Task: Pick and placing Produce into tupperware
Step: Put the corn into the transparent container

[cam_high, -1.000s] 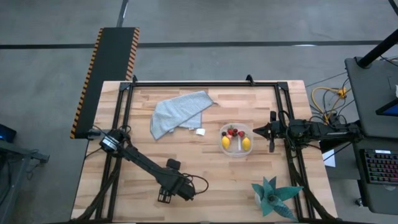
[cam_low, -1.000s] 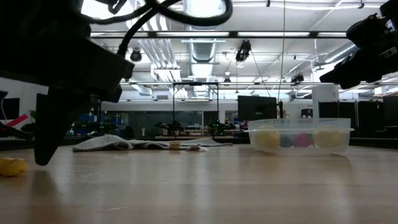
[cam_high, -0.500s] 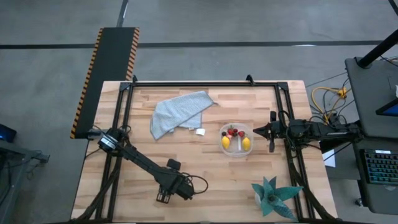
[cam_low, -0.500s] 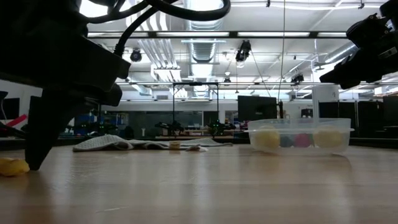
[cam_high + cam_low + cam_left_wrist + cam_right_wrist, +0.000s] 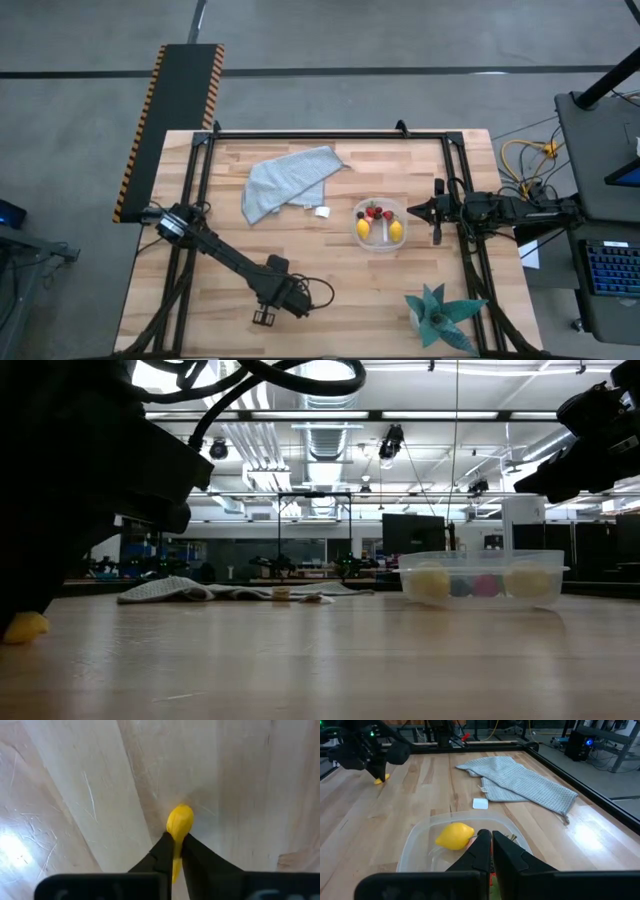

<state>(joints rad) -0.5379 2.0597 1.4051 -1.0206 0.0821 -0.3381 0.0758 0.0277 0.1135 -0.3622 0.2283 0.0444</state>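
A small yellow produce piece (image 5: 179, 824) lies on the wood near the table's near left, with my left gripper (image 5: 262, 316) pointing down and shut on it. The same piece shows in the low view (image 5: 25, 626) and, far off, in the right wrist view (image 5: 381, 780). The clear tupperware (image 5: 380, 240) stands right of the table's middle and holds two yellow lemons (image 5: 396, 231) and red strawberries (image 5: 375, 212). My right gripper (image 5: 436, 211) waits shut at the table's right edge, level, just beside the tupperware. My left gripper pinches the yellow piece's narrow end (image 5: 176, 856) between its two fingertips, coming from above and pointing down. The piece's rounded end (image 5: 180, 818) sticks out past the fingers. In the low view the piece sits at table level.
A grey-blue cloth (image 5: 285, 183) lies at the far middle-left with a small white block (image 5: 322, 211) beside it. A teal spiky plant (image 5: 440, 315) stands at the near right corner. Bare wood lies between my left gripper and the tupperware.
My left gripper has sunk a little onto the yellow piece and shut on it; in the low view its finger has closed in toward the piece. The piece has stayed on the table. My right arm has kept still.
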